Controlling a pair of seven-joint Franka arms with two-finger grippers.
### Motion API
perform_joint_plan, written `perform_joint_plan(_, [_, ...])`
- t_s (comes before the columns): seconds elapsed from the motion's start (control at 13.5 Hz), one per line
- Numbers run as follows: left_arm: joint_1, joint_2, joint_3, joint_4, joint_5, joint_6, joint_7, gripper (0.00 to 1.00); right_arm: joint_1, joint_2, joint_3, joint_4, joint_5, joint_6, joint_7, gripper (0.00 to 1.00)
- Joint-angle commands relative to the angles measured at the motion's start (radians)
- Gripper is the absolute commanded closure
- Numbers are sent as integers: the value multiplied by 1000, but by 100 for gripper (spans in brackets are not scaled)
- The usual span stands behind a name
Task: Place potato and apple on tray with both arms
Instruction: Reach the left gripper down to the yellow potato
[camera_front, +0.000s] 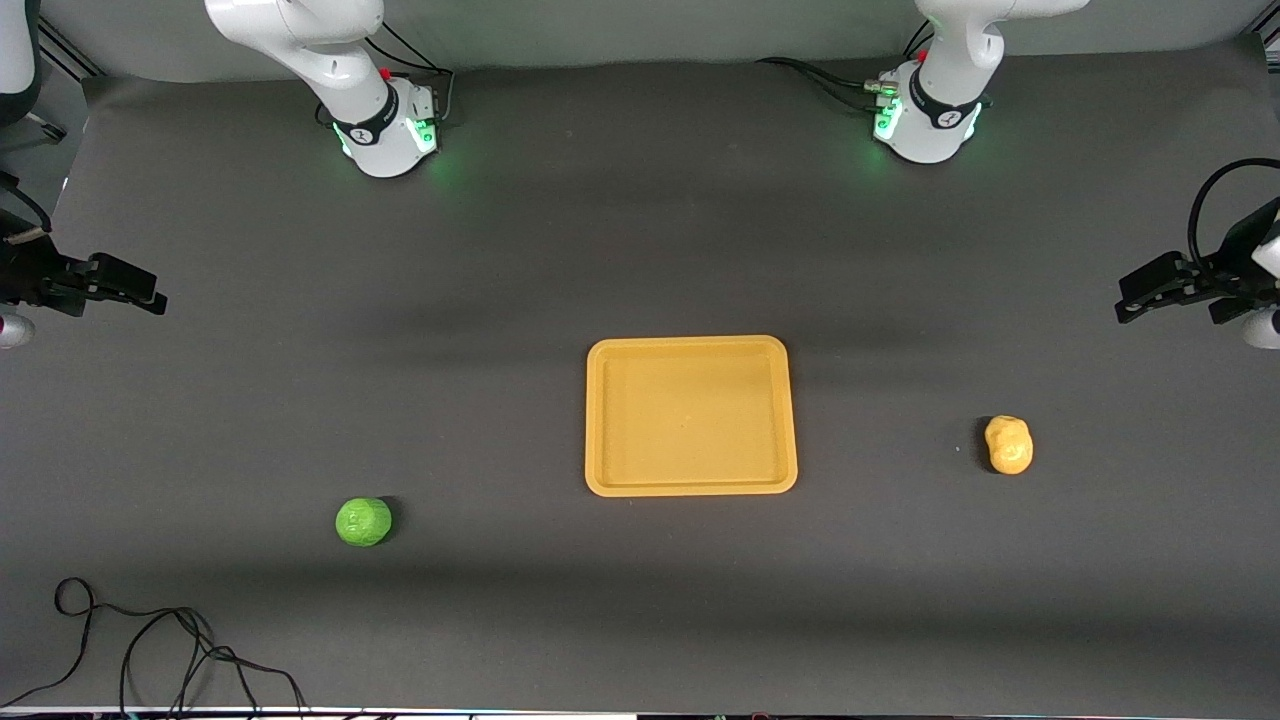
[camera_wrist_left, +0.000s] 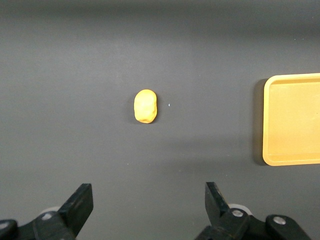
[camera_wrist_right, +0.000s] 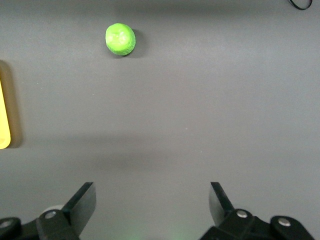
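A flat rectangular orange-yellow plastic tray (camera_front: 690, 415) with rounded corners and a low raised rim is seen near the middle of a dark grey table (camera_front: 640, 250); nothing is shown lying in it. A small bright green roundish apple (camera_front: 363, 522) with a slightly bumpy surface is placed on the table toward the right arm's end, nearer to the front camera than the tray and well apart from it. A small lumpy oblong yellow-orange potato (camera_front: 1008, 444) is placed on the table toward the left arm's end, also well apart from the tray.

The black two-finger left gripper (camera_front: 1140, 297) is held in the air over the left arm's end of the table, with its fingers (camera_wrist_left: 80, 202) spread wide apart and nothing between them; the potato and one edge of the tray are shown in the left wrist view. The black two-finger right gripper (camera_front: 140, 290) is held in the air over the right arm's end of the table, its fingers (camera_wrist_right: 82, 202) likewise spread wide and clamped on nothing; the apple is shown in the right wrist view. A loose black cable (camera_front: 150, 640) is seen lying on the table edge nearest the front camera.
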Motion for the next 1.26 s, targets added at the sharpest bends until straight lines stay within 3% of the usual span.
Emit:
perform_joint_plan(0.0, [-22,-11,20,-2,-9,4,18,0,-5,-18,5,-12,-22,-5,-3,0])
perform_joint_plan(0.3, [-31,-10,18,-9,6,8,18,0,-5,-4,5,8,-22,-5,-7,0])
perform_joint_plan(0.74, [-40,12,14,-161,12,201,31,0,-5,-7,5,2,-20,-5,-4,0])
perform_joint_plan(0.89, [-45,41,12,-215,11,298,23,0,-5,-7,5,2,-22,-5,-4,0])
perform_joint_plan(1.19, [-34,139,12,-227,-9,395,44,0,-5,-7,5,0,-20,-5,-4,0])
